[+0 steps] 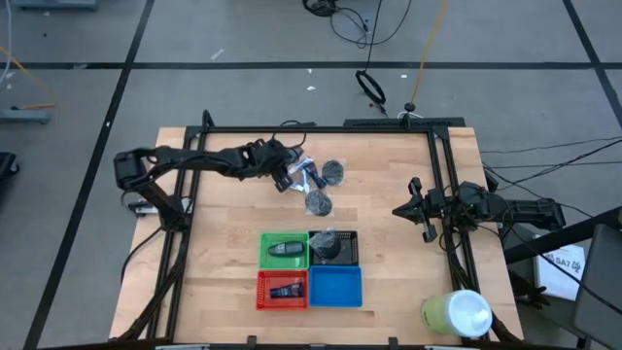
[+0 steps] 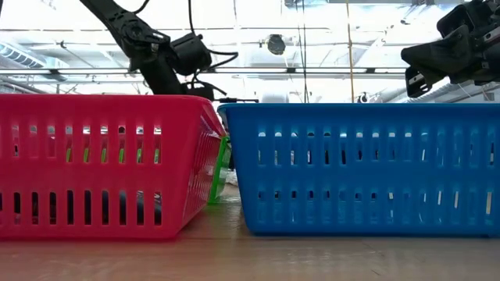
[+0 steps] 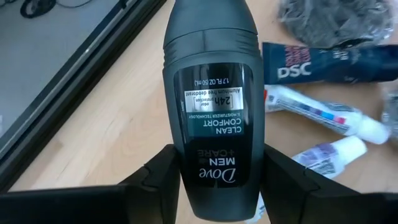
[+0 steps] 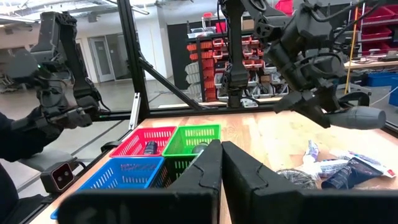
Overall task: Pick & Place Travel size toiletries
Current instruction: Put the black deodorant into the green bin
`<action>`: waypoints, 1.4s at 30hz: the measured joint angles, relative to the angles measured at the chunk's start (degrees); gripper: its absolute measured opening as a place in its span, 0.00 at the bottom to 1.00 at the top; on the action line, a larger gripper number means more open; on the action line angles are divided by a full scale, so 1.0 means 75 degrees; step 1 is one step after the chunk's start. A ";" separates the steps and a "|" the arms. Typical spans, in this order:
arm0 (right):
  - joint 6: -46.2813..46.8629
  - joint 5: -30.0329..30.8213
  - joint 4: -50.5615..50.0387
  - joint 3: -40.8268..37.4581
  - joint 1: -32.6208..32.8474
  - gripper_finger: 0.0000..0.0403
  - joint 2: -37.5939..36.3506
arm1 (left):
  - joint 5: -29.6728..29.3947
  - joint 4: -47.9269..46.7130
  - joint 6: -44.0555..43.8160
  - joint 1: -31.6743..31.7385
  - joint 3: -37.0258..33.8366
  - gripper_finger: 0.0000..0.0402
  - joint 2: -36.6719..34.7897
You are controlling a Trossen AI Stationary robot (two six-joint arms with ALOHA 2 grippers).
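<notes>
My left gripper [image 3: 214, 171] is shut on a dark grey oval Dove deodorant [image 3: 211, 106] and hangs over the table's far middle [image 1: 285, 173]. Beyond it on the wood lie a dark blue tube [image 3: 329, 68], two white-and-blue tubes [image 3: 323, 112] and a dark mesh puff [image 3: 336, 22]. The high view shows two puffs [image 1: 333, 173] [image 1: 318, 202]. A grey oval lies in the green tray [image 1: 285, 250], a puff in the black tray [image 1: 331, 245], a dark tube in the red tray [image 1: 284, 290]. My right gripper [image 4: 221, 162] waits shut near the right edge [image 1: 426, 209]. My left gripper pinches the deodorant between its two fingers [image 3: 155, 183] at the body's base end [image 3: 208, 177], one finger on each narrow side. The bottle runs out along the fingers with its cap end [image 3: 211, 22] pointing away. It is lifted clear of the table, roughly level [image 4: 364, 117].
Four square trays stand together at the near middle; the blue one [image 1: 335, 287] holds nothing that I can see. A big pale green cylinder with a white top [image 1: 457, 313] stands at the near right corner. Black frame bars [image 1: 442, 185] run along the table's sides.
</notes>
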 joint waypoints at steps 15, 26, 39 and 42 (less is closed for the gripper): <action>-0.0002 0.0000 0.0000 0.0001 0.0002 0.00 0.0000 | 0.0020 0.0030 0.0338 -0.0600 0.0009 0.41 -0.0303; -0.0002 0.0000 0.0000 0.0000 0.0001 0.00 0.0000 | 0.0407 0.0016 0.0350 -0.1027 0.0011 0.41 -0.0303; -0.0002 0.0006 0.0001 -0.0001 -0.0001 0.00 0.0003 | 0.1576 0.0209 0.0806 -0.1497 -0.0100 0.40 -0.1490; 0.0000 0.0007 0.0052 0.0000 0.0002 0.00 0.0052 | 0.1728 0.0126 0.0915 -0.1740 -0.0252 0.40 -0.1910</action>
